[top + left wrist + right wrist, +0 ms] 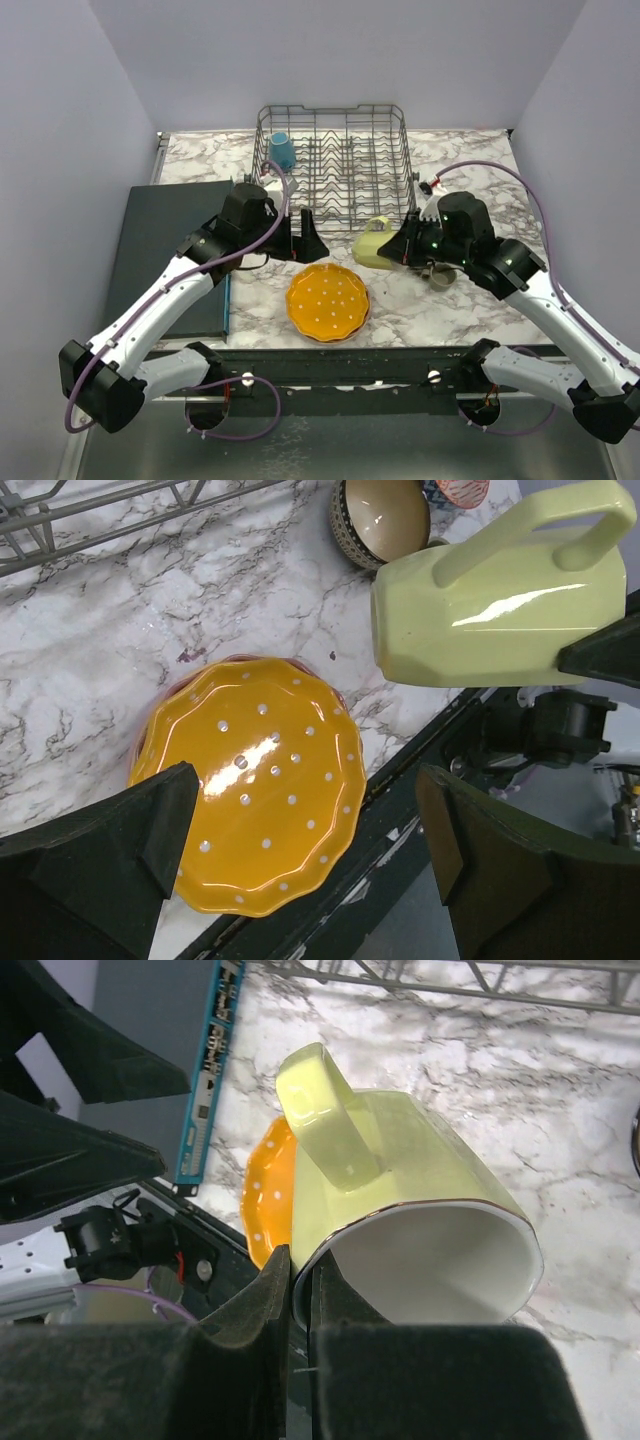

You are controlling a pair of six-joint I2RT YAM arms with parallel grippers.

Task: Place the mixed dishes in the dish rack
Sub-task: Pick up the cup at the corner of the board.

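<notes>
Right gripper [300, 1285] is pinched down on the rim of the yellow mug [400, 1180], one finger inside and one outside, so we're calling that a proper grasp. The mug is tipped on its side with the handle up. It's just near of the dish rack [335, 160], by the rack's near right corner. It's hanging well clear of the table [420, 305].

Left gripper [302, 232] is spread wide with nothing in it. It hangs over the far edge of the orange scalloped plate [327, 301], which lies flat near the middle of the table's near edge.

Hard-to-see stuff:
- A small bowl [380, 520] sits right of the mug. It's partly tucked under the right arm from above and cut off at the top of the left wrist view.
- Beside it there's a sliver of something pinkish that we can't identify.
- A thin pink edge peeks from under the orange plate, and we can't tell what it is either.
- A blue mug [282, 150] sits in the rack's far left corner.

The tabletop is white-and-grey marble pattern, with a dark mat [170, 250] on the left. Plain pale walls close it in on three sides.
</notes>
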